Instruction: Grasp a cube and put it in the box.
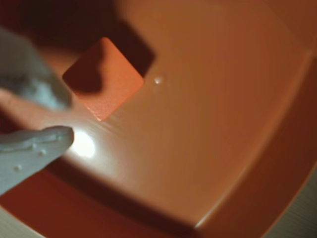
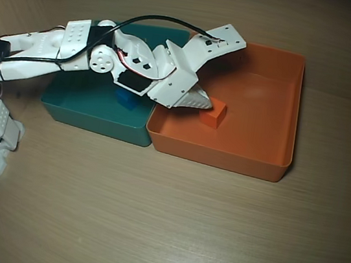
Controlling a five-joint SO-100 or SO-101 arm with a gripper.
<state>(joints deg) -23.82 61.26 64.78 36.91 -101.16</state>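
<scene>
- Wrist view: our gripper [image 1: 69,119] comes in from the left edge, and its two pale fingers stand apart with nothing between them.
- Wrist view: the upper finger [image 1: 29,74] is blurred and grey; the lower finger [image 1: 34,148] has a rounded tip next to a bright glare spot on the floor.
- Wrist view: the cube [image 1: 103,78] sits on the floor of the box [image 1: 223,124], just beyond the fingertips; we cannot tell whether the upper finger touches it. A dark shadow falls across its top and behind it.
- Wrist view: a low wall of the box runs along the bottom and right of the picture.
- Overhead view: we see the white arm [image 2: 75,52] reach from the left across the teal box [image 2: 80,108], with the gripper [image 2: 199,101] over the left part of the orange box [image 2: 277,106].
- Overhead view: the cube [image 2: 213,114] lies inside the orange box, near its left wall, right beside the gripper's tip.
- Overhead view: a blue cube [image 2: 126,98] shows in the teal box, partly under the arm. Both boxes sit side by side on the wooden table [image 2: 150,219].
</scene>
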